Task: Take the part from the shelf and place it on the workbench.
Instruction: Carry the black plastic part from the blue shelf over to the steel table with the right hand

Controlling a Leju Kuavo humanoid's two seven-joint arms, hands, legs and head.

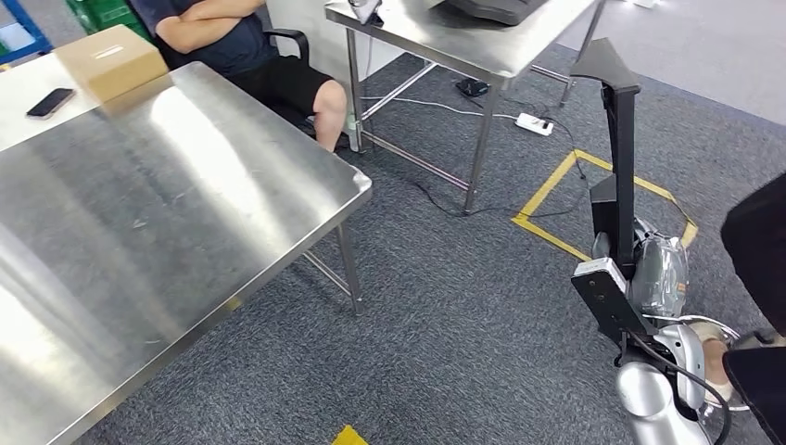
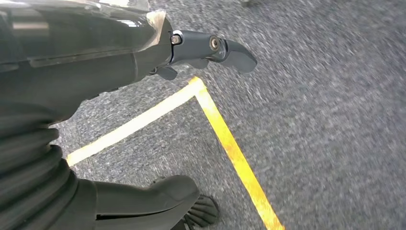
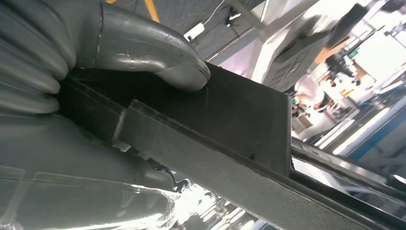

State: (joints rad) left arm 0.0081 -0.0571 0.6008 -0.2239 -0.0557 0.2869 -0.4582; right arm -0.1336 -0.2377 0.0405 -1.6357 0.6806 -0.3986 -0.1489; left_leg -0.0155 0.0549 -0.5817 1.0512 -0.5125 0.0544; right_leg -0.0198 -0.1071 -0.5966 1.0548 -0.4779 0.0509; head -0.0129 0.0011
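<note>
You have the part (image 1: 616,139) in hand already, so the pick from the shelf looks done and the placing is what remains. The right hand (image 1: 649,278) grips this long black piece near its lower end and carries it upright over the carpet, well apart from the workbench (image 1: 185,213); in the right wrist view the thick grey thumb (image 3: 158,52) presses flat on the part's dark face, with the rest of the hand wrapped around the bar beneath it, so the hold reads as firm. The left hand (image 2: 143,62) hangs over the grey carpet above a corner of yellow floor tape (image 2: 206,110), holding nothing, its fingers apart. The workbench stands to the robot's left in the head view, its steel surface bare along the near edge and the near right corner, which I judge to be the closest landing spot for the part. Toward the far left corner sit a cardboard box (image 1: 111,60) and a phone (image 1: 50,102), both well clear of that area. A seated person (image 1: 241,46) is just beyond the far edge, so keep the tall part away from that side as you swing it across. What is left, then: bring the part over the surface, lower it, and let go.
</note>
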